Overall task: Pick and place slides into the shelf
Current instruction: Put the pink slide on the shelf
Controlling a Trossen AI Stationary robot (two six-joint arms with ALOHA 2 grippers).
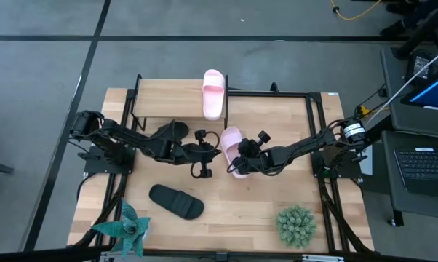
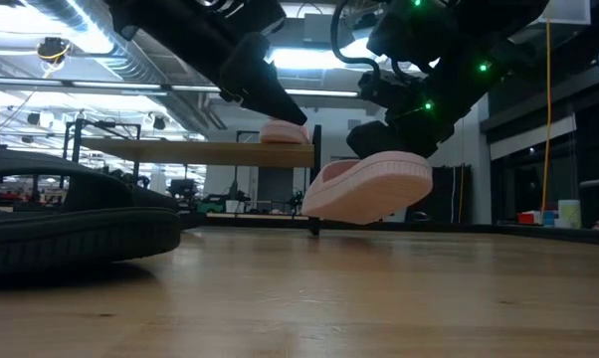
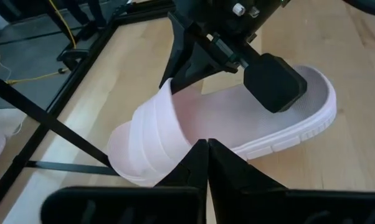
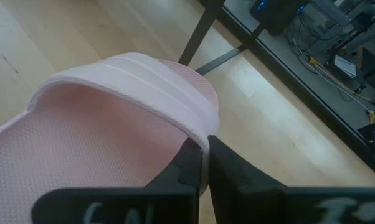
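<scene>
One pink slide [image 1: 214,93] sits on the shelf [image 1: 168,101] while the right gripper [image 1: 242,163], jaws pinching its mate [image 1: 232,148], holds it off the table mid-carry, needing a lift onto the plank; left gripper [image 1: 202,149] waits beside it, jaws pressed together.

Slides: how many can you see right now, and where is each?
3. One pink slide lies on the shelf. A second pink slide is gripped off the table by the right end effector. One black slide lies on the tabletop. A fourth may be hidden.
</scene>
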